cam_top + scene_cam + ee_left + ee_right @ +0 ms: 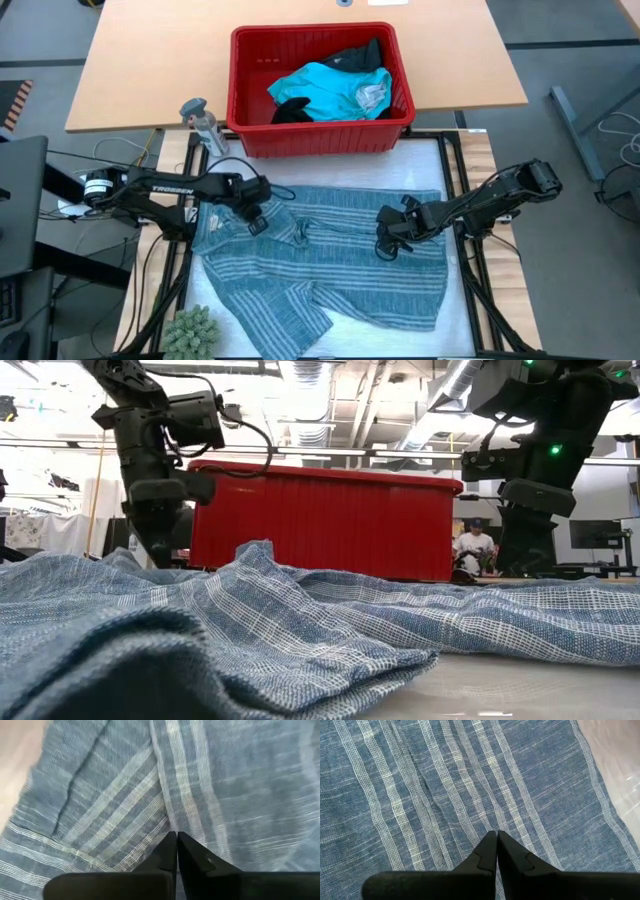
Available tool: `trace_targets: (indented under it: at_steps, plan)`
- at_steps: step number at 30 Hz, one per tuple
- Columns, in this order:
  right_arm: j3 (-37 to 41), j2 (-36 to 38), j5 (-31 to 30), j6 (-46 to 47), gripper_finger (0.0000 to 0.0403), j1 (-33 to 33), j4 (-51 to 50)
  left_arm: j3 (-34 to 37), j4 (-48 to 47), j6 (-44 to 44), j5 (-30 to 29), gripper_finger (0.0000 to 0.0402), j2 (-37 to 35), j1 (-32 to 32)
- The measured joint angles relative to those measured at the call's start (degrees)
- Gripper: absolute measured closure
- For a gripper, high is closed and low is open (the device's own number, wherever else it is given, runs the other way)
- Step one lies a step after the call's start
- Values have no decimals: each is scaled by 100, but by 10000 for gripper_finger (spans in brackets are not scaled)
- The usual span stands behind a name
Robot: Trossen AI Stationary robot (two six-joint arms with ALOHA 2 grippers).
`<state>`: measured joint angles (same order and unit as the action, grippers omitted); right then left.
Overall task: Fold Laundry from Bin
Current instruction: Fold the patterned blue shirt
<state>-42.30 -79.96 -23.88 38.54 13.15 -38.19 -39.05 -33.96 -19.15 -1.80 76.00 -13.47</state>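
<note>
The blue-grey striped garment point(330, 265) lies spread and rumpled on the white mat, with one part folded over at the near left. My left gripper point(258, 222) is shut at the garment's far left part. My right gripper point(388, 246) is shut over its right half. The red bin point(320, 88) stands on the table beyond the mat. It holds a turquoise garment point(330, 88) and black ones point(292, 110). In the low view, cloth ridges point(250, 575) hide both sets of fingertips. My left gripper comes from above, slanting down, with its shut fingertips point(172, 842) at a raised crease of the striped cloth point(167, 812) that runs right up to them. One layer or several, I cannot tell. The cloth around it lies on the mat. My right gripper has its shut fingertips point(492, 842) just over flat striped cloth point(495, 820); whether they touch it I cannot tell.
A small grey bottle point(200, 118) stands left of the bin. A green spiky plant point(190, 330) sits at the mat's near left corner. Black frame rails point(465, 230) run along the mat's sides. A person point(470, 545) sits in the room behind.
</note>
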Motion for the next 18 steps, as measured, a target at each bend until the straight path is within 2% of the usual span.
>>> trace_targets:
  at_steps: [5,9,13,16,18]
  plan:
    - [0,0,-2,-20,362,0,136,-275,40,157,-48,401,-4,1]
    - [0,0,-2,-23,362,0,209,-310,665,690,-137,401,-4,5]
    - [0,0,-2,-90,362,0,215,-317,1689,1937,60,384,-4,123]
    - [0,0,-2,-90,362,0,259,-323,2138,2961,510,350,-4,301]
    - [0,0,-2,-92,362,0,274,-324,2145,3552,581,322,8,404]
